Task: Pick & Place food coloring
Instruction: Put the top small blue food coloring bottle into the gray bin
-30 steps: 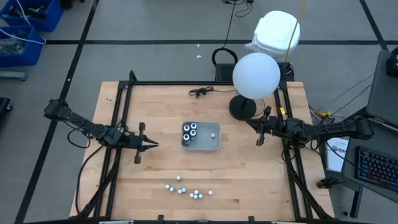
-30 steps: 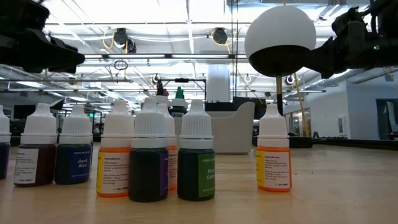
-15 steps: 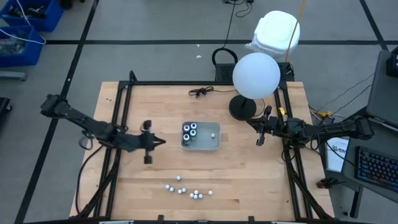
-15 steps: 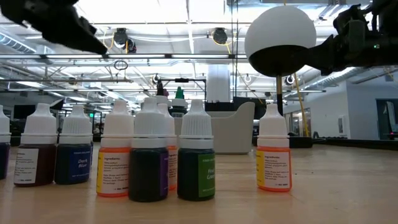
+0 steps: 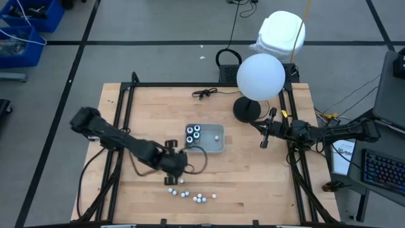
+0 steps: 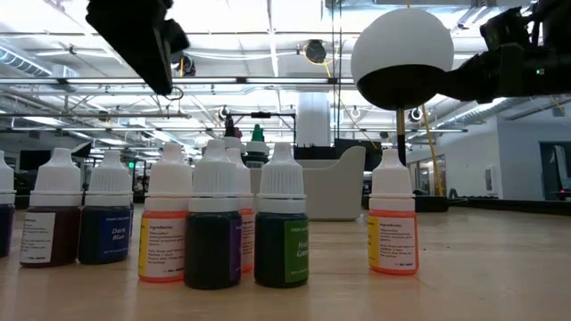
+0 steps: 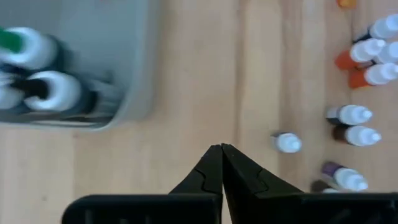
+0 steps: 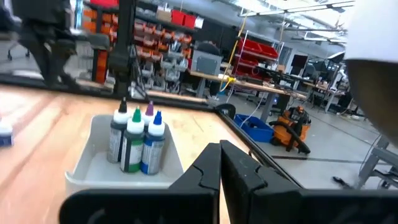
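1. Left gripper (image 7: 221, 148) was clenched and empty, pointing down over bare wood between the grey tray (image 5: 212, 148) and the loose small bottles (image 5: 190, 193); the arm reached across from the table's left edge.
2. Right gripper (image 8: 220, 147) was clenched and empty, waiting at the right edge beside the globe lamp (image 5: 260, 76).
3. Wooden table (image 5: 158, 107); a workshop hall lay behind it.
4. Food coloring: dark bottles (image 5: 193, 134) stood in the tray; white-capped orange, green and blue ones (image 6: 214, 227) clustered near the front edge.

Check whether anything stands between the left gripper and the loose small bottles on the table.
Nothing visible does. The left gripper, shut and empty, hangs over bare wood between the grey tray and the loose small bottles; the nearest white-capped bottle stands beside its tips.
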Robot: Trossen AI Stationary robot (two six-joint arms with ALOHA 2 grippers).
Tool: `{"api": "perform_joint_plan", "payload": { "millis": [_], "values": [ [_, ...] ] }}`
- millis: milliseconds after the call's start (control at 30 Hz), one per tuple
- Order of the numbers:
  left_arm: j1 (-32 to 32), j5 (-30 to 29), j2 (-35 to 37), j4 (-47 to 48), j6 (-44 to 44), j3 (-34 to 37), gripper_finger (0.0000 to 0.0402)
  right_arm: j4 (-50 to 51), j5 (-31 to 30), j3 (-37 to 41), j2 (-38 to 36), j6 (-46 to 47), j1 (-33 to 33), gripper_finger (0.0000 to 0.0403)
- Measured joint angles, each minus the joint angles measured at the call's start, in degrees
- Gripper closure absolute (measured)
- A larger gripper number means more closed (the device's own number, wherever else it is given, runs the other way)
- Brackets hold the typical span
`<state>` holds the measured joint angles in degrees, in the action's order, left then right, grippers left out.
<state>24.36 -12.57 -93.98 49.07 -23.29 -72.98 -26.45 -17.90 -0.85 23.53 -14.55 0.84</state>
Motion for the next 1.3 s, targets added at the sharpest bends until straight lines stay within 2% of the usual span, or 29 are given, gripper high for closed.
{"api": "perform_joint_plan", "payload": {
  "millis": [200,367,467,600,767,1000,1300],
  "values": [
    [0.86,11.32,-8.59,1.91,-1.12,-6.59,0.0345,2.0,-0.03,-0.01,0.02,-0.9,-0.02,0.0403],
    [2.94,15.27,-11.98,2.18,-3.76,-7.22,0.0299,1.11,-0.01,0.01,0.0,0.39,-0.02,0.0403],
    [3.59,14.7,-12.8,1.93,-4.07,-7.22,0.0267,1.18,-0.01,-0.01,0.02,0.78,-0.02,0.0403],
    [4.25,9.77,-12.8,1.73,-4.04,-7.22,0.023,1.07,-0.01,-0.01,0.0,1.81,-0.02,0.0403],
    [4.2,6.58,-12.8,1.35,-2.27,-7.15,0.0202,1.04,-0.01,0.01,0.0,1.75,0.0,0.0403],
    [4.18,8.42,-12.8,-2.87,1.63,-3.83,0.0203,1.48,-0.01,0.0,0.02,3.31,-0.01,0.0403],
    [3.67,10.59,-12.8,-7.57,2.05,-0.6,0.0207,1.59,0.0,0.0,0.02,6.14,-0.02,0.0403]
  ]
}}
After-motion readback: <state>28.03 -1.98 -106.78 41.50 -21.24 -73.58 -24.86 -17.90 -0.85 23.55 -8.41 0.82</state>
